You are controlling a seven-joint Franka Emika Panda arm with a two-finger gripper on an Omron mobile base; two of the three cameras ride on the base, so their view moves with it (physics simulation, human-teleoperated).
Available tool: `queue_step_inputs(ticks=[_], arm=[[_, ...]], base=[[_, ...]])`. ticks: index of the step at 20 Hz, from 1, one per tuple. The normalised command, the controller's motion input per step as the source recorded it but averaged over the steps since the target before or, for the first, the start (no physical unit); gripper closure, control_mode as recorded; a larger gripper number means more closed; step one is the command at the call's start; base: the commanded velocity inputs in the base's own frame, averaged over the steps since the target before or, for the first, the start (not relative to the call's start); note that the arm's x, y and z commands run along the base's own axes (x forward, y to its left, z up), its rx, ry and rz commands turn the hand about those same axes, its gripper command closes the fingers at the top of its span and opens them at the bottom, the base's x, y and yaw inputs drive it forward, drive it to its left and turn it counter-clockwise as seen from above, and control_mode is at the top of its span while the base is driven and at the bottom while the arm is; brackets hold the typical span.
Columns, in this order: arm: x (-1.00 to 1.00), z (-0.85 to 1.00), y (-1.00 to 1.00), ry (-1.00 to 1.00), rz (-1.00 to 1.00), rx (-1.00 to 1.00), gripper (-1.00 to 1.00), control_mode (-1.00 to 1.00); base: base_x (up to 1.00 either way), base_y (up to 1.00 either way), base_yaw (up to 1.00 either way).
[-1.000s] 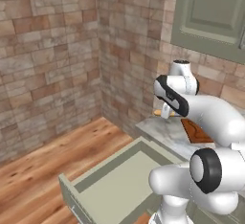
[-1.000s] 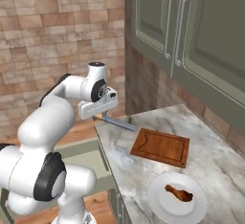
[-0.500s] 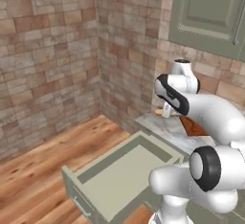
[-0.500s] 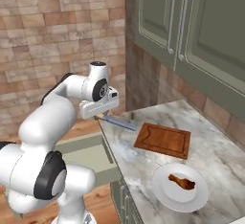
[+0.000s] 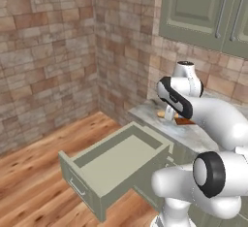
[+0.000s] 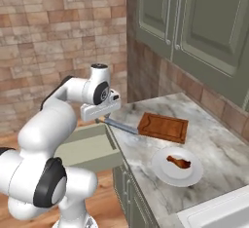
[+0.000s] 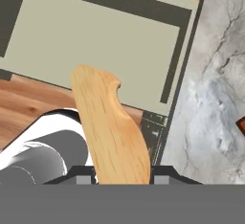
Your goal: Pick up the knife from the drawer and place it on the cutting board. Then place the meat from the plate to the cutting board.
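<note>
- While the drawer [image 5: 116, 160] stands pulled far out over the wooden floor [image 5: 34, 172], its pale green inside lies bare in both base views and in the hand view.
- Sage-green wall cabinets [image 6: 194, 22] with long metal handles hang above the grey marble counter [image 6: 214, 139], and brick wall [image 5: 48, 46] closes the corner behind it.
- At the lower right of the right base view, the white rim of a sink [image 6: 219, 215] cuts into the counter.
- On the counter the cutting board [image 6: 163, 126] lies flat near the wall, with nothing on it.
- Just beside it, nearer the counter's front edge, sits the plate [image 6: 177, 166], and the meat [image 6: 178, 161] rests in its middle.
- Nothing stands between the knife and the board; the arm's own white links hide most of the board in the left base view.
- The gripper [image 6: 99, 120] hangs above the counter's left end, next to the open drawer, its fingers pressed together on the knife [image 6: 119, 125].
- That knife's tan wooden handle is the part clamped, as the hand view shows; the grey-blue blade sticks out level toward the board, its tip at about the board's near corner.
- Whether the tip touches the board cannot be told.
</note>
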Motion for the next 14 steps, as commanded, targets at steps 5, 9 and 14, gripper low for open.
queue_step_inputs(ticks=[5, 9, 14], arm=[[0.0, 0.0, 0.0, 0.0, 0.0, 0.0, 1.0, 1.0], [0.0, 0.0, 0.0, 0.0, 0.0, 0.0, 1.0, 1.0], [0.0, 0.0, 0.0, 0.0, 0.0, 0.0, 1.0, 1.0]], base=[[0.46, -0.26, -0.05], [0.66, -0.33, -0.05], [0.7, -0.26, -0.06]])
